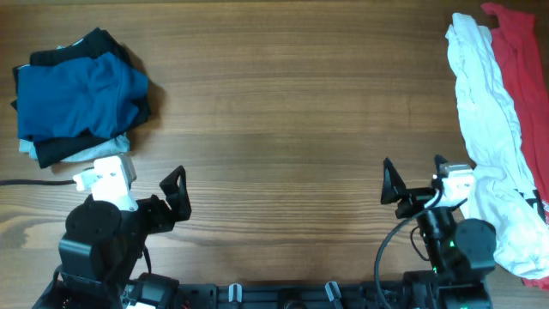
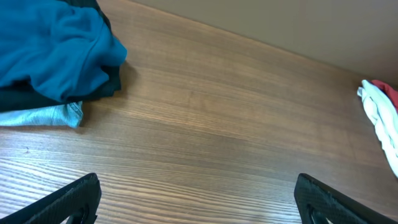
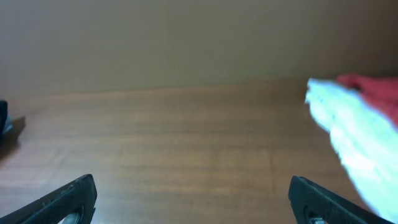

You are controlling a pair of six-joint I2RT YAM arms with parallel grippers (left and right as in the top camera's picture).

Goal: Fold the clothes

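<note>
Wood table (image 1: 283, 129): blue shirt (image 1: 77, 99) heaped on black garment (image 1: 64, 150), far left. Next, left gripper (image 1: 176, 196) wide open, empty; right gripper (image 1: 416, 176) likewise. Far right, white garment (image 1: 485, 129) overlaps red garment (image 1: 519, 60). Risk: a pinch snags both layers and drags the pile.

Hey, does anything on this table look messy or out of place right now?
Yes. The white garment and red garment by the right edge lie bunched in long rumpled strips, unfolded. On the left, the blue shirt tops a loose stack, with black cloth and pale-blue cloth sticking out unevenly beneath.
</note>
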